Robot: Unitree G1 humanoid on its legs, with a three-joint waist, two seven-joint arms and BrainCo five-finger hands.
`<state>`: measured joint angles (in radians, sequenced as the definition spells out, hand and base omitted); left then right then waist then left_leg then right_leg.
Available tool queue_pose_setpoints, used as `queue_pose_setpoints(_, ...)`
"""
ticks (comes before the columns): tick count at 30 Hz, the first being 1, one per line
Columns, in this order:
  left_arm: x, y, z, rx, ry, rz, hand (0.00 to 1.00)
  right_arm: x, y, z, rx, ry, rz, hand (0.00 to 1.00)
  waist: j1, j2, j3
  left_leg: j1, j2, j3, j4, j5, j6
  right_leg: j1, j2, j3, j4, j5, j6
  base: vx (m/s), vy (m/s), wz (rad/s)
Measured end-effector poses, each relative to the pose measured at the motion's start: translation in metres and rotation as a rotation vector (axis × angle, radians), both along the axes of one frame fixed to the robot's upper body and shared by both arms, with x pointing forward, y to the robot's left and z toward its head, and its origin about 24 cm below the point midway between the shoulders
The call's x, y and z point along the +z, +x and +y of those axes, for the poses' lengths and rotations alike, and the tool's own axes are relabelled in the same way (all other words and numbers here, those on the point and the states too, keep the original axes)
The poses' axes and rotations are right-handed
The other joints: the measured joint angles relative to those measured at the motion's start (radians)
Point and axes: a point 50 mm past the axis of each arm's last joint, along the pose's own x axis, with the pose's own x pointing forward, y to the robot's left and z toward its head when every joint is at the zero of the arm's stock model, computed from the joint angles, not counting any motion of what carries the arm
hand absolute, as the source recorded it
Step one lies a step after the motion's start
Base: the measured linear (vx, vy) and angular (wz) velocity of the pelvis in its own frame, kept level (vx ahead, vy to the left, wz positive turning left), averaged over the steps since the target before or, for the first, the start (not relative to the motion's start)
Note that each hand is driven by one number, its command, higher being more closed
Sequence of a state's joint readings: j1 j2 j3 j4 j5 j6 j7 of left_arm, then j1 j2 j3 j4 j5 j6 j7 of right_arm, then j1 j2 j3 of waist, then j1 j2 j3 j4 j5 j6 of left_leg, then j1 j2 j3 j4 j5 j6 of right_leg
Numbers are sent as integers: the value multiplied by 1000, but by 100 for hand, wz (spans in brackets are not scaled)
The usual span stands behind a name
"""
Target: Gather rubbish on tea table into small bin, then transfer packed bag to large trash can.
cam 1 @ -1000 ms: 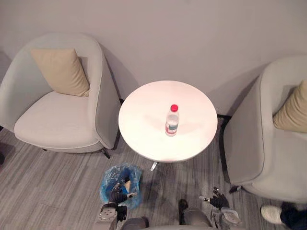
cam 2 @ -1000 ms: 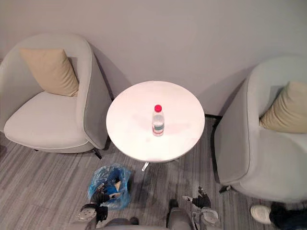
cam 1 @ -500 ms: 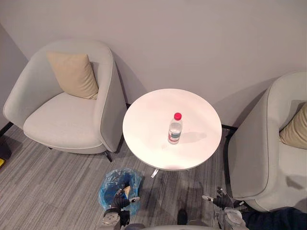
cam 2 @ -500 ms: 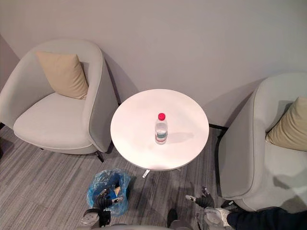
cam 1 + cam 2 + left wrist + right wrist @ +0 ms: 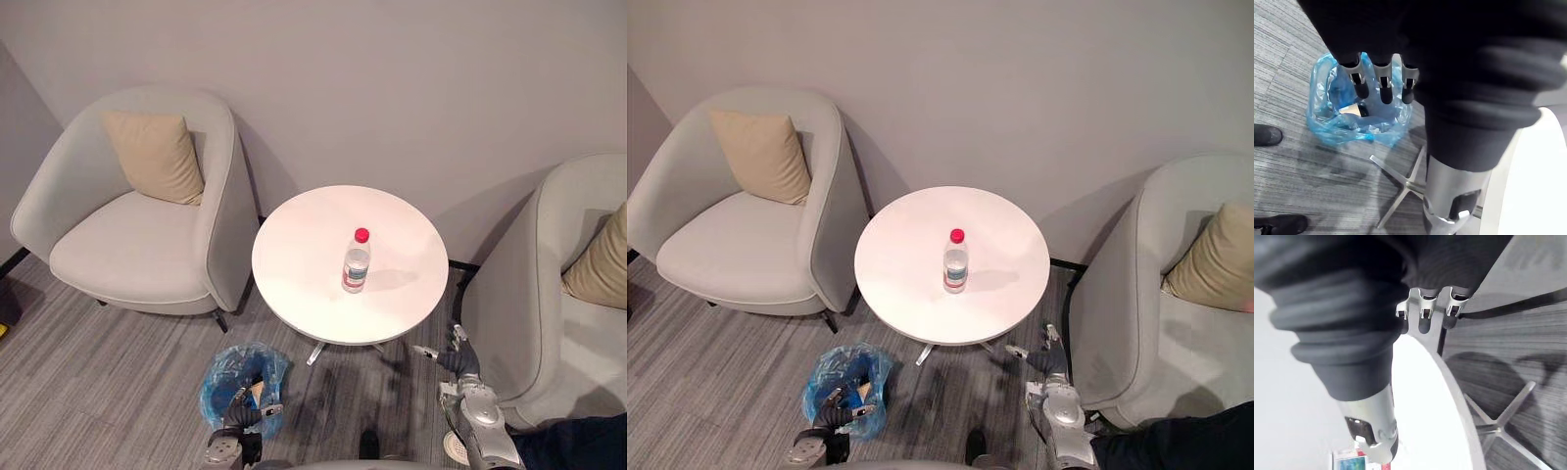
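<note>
A clear water bottle (image 5: 357, 262) with a red cap stands upright near the middle of the round white tea table (image 5: 294, 255). On the floor by the table's front left sits the small bin (image 5: 223, 377), lined with a blue bag (image 5: 1327, 122) that holds some rubbish. My left hand (image 5: 238, 418) hovers just above the bin's near rim, its fingers (image 5: 1383, 87) straight and empty. My right hand (image 5: 460, 362) is raised beside the table's right edge, slightly above the level of the top, with fingers (image 5: 1423, 307) relaxed and holding nothing.
A grey armchair (image 5: 137, 255) with a tan cushion (image 5: 152, 157) stands left of the table, and another armchair (image 5: 549, 294) stands right, close to my right hand. The table's metal foot (image 5: 1400, 188) spreads beside the bin. A person's dark trouser leg shows at lower right.
The camera has shifted. My right hand has risen from low near the floor to beside the table's right edge. My left hand stays over the bin.
</note>
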<state>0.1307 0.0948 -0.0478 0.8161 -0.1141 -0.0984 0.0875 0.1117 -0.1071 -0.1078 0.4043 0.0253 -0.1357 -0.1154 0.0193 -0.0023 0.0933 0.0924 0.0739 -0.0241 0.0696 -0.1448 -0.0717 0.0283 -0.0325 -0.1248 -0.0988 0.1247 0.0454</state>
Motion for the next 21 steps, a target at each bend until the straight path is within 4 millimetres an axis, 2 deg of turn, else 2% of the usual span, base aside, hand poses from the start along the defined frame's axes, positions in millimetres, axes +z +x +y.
queue_pose_setpoints(5,1,-1,1,0,1,-3,0,8,12,3,18,-2,-44,0,0,-3,-2,-5,-6,-4,-3,2,4,-4,-1,-8,0,-1,2,46,30,4)
queue_pose_setpoints(14,2,1,7,-20,9,-12,0,37,52,15,97,-36,-164,0,14,-5,-3,-51,-19,-37,-2,14,15,-35,-14,-49,0,-1,2,-1,9,11)
queue_pose_setpoints(19,2,-1,6,-28,10,-7,0,51,77,24,140,-38,-205,0,32,-5,26,-90,-29,-68,-4,37,15,-56,-26,-78,0,3,1,-65,-7,22)
queue_pose_setpoints(21,2,-1,4,-39,8,-7,0,56,83,26,142,-43,-225,0,31,-3,41,-111,-34,-86,-10,52,15,-69,-32,-95,0,5,1,-81,-25,26)
